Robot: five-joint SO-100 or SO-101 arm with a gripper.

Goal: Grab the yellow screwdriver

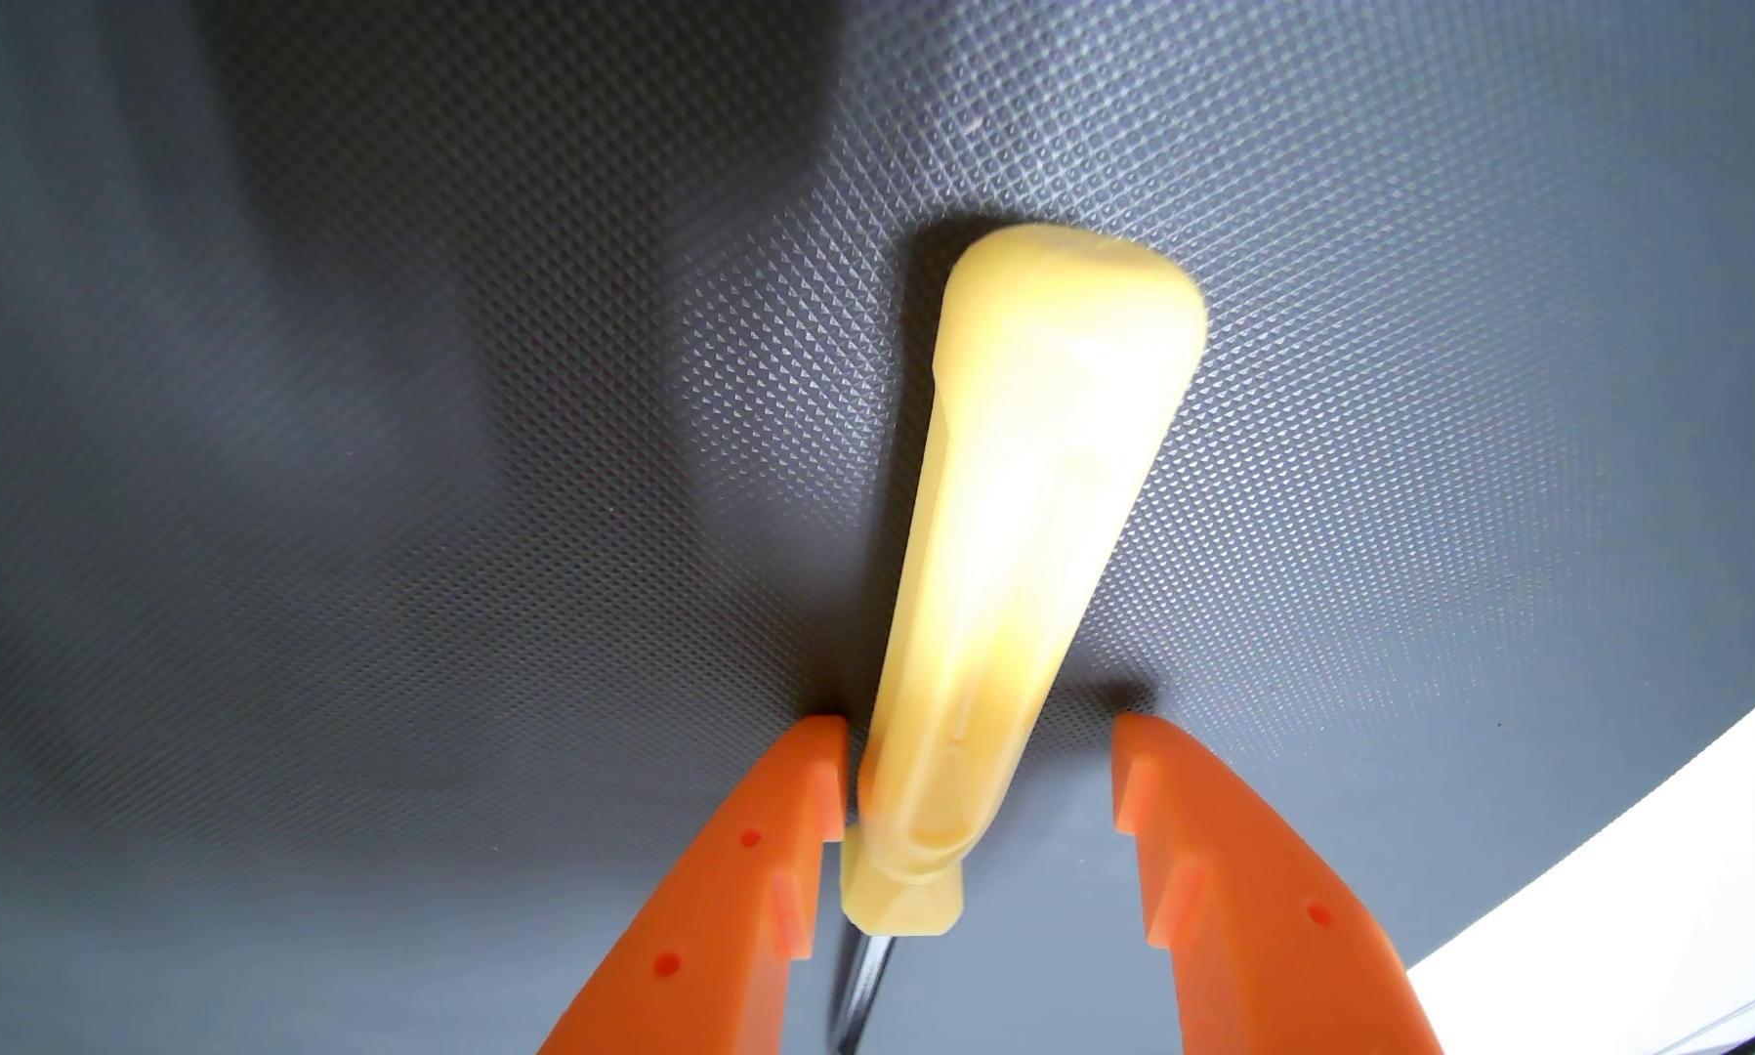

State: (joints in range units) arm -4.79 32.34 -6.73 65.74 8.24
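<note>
In the wrist view the gripper (980,741) comes up from the bottom edge, its two orange fingers (741,893) spread apart with the tips down at the mat. The screwdriver (1030,568) lies between them — its yellow handle runs away from the gripper toward the top of the picture, widening to a rounded butt end. The narrow collar end of the handle sits back between the fingers, and a dark shank (858,989) runs on from it toward the bottom edge. The finger on the left of the view is just beside the handle, touching it or very nearly so; I cannot tell which. The finger on the right stands clear of it, with bare mat showing in the gap.

The mat (1411,335) is dark grey with a fine raised diamond grain, and the handle lies flat on it, casting a narrow shadow along its left side. Broad soft shadows darken the mat to the left of the gripper. Off to the right, past the mat's straight edge, a white surface (1685,862) shows in the lower corner — bright and plain
</note>
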